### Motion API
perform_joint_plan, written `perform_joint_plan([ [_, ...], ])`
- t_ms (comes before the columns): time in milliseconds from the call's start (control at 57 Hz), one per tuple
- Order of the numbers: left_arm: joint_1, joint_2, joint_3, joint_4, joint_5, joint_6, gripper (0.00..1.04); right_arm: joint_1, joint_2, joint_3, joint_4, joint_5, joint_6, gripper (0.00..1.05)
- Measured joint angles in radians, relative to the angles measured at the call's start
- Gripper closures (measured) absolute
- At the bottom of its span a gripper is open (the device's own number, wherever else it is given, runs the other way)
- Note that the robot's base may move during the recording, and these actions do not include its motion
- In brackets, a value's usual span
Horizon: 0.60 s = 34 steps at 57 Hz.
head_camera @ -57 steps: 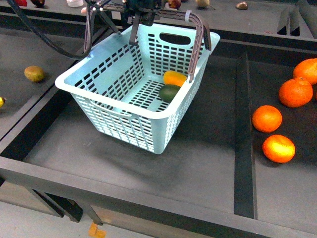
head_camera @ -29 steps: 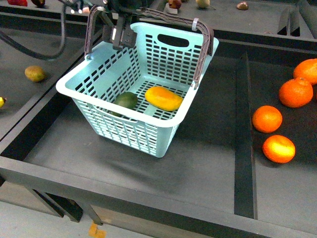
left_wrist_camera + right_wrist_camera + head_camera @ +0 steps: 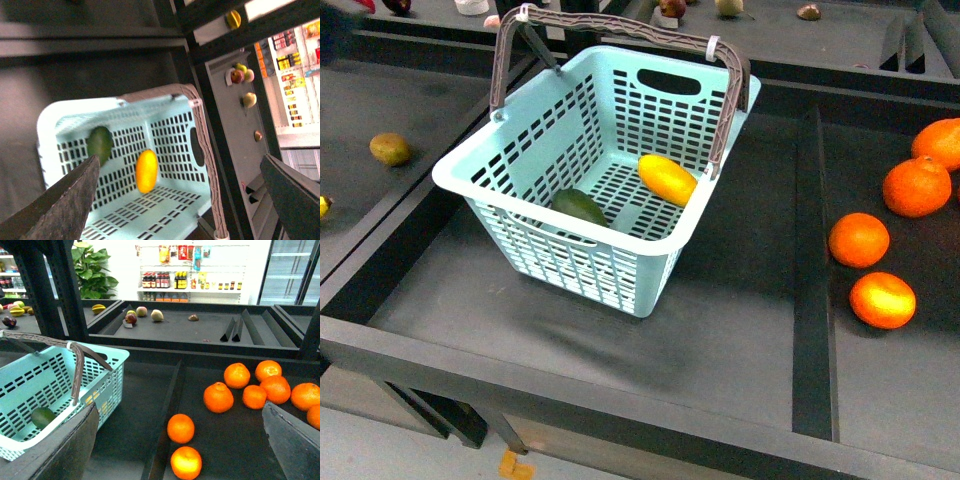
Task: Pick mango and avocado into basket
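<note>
The mint-blue basket stands flat in the middle bin with its brown-grey handles upright. The yellow mango and the dark green avocado lie apart on its slotted bottom. Neither gripper shows in the front view. My left gripper is open and empty, high above the basket, looking down on the mango and the avocado. My right gripper is open and empty, to the right of the basket, over the tangerine bin. The avocado shows there too.
Several tangerines lie in the right bin, beyond a raised divider rail. A small brownish-green fruit lies in the left bin. More fruit sits on the back shelf. The rack's front edge runs below the basket.
The basket hung tilted from a gripper on its handles; it now rests flat. That gripper has let go and left the front view. The mango and avocado rolled about inside.
</note>
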Motion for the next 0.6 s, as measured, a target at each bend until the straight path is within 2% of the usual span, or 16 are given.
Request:
perform_joint_plan([
  [140,0.119,-0.452,-0.296,-0.083,-0.068,0.171,0.07,0.000,0.000,0.000,0.000,0.000,0.000,0.08],
  [193,0.152,-0.555,-0.352,-0.099,-0.071,0.216,0.07,0.000,0.000,0.000,0.000,0.000,0.000,0.08],
  [263,0.187,-0.691,-0.410,-0.109,-0.124,0.346,0.07,0.000,0.000,0.000,0.000,0.000,0.000,0.08],
  [280,0.193,-0.705,-0.414,-0.102,-0.106,0.386,0.08,0.000,0.000,0.000,0.000,0.000,0.000,0.08],
  [333,0.282,-0.769,-0.549,0.186,0.253,0.678,0.23,0.000,0.000,0.000,0.000,0.000,0.000,0.08],
  [368,0.307,-0.797,-0.635,0.325,0.414,0.884,0.34,0.000,0.000,0.000,0.000,0.000,0.000,0.08],
  [386,0.309,-0.801,-0.647,0.340,0.432,0.900,0.36,0.000,0.000,0.000,0.000,0.000,0.000,0.08],
  [403,0.311,-0.816,-0.676,0.372,0.473,0.998,0.41,0.000,0.000,0.000,0.000,0.000,0.000,0.08],
  [456,0.311,-0.842,-0.715,0.395,0.498,1.090,0.50,0.000,0.000,0.000,0.000,0.000,0.000,0.08],
  [596,0.314,-0.911,-0.808,0.417,0.503,1.219,0.79,0.000,0.000,0.000,0.000,0.000,0.000,0.08],
])
